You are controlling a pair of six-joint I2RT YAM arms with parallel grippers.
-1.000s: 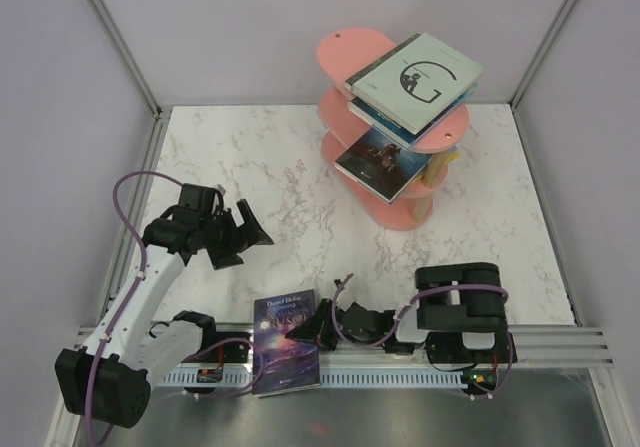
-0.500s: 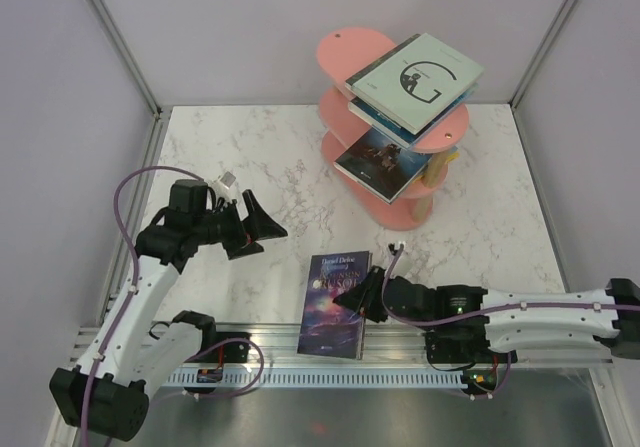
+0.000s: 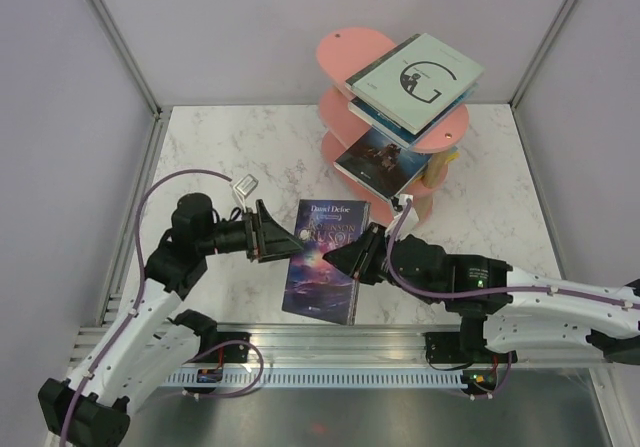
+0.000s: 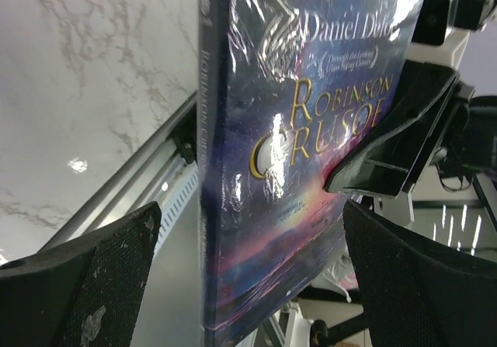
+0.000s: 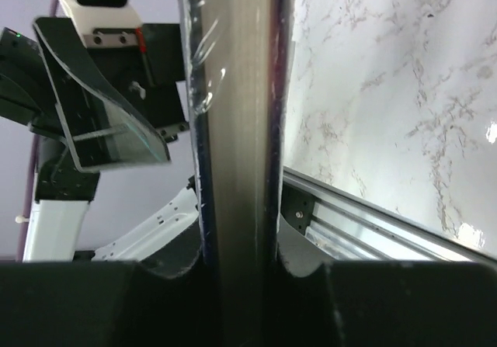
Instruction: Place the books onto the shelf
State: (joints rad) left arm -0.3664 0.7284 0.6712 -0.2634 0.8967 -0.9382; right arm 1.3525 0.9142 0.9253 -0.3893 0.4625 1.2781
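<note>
Since a second ago the purple galaxy book (image 3: 325,262) has travelled from the near edge rail out over the middle of the tabletop (image 3: 230,157), carried by the right arm, while the left arm has swung in to meet it.

At left, the left gripper (image 3: 283,239) stands wide open, pointing right at the book's spine. In the left wrist view its two black fingers (image 4: 85,285) sit on either side of the spine with a gap on each side, not pinching it.

The book hangs clear of the marble. Its long axis runs from near edge to far edge, leaning slightly right, and the title end points to the far edge. The cover faces up: gold "Robinson Crusoe" lettering, "Daniel Defoe" above it, blue-violet sky and glossy film.

On the book's right long edge the right gripper (image 3: 345,259) is clamped shut, one finger on the cover.

Farther right, at the far edge, stands the pink shelf (image 3: 350,47). A pale grey-white book (image 3: 415,79) lies on the top tier, a teal-blue one (image 3: 375,117) just beneath it, and a dark one (image 3: 380,162) on the tier below.
</note>
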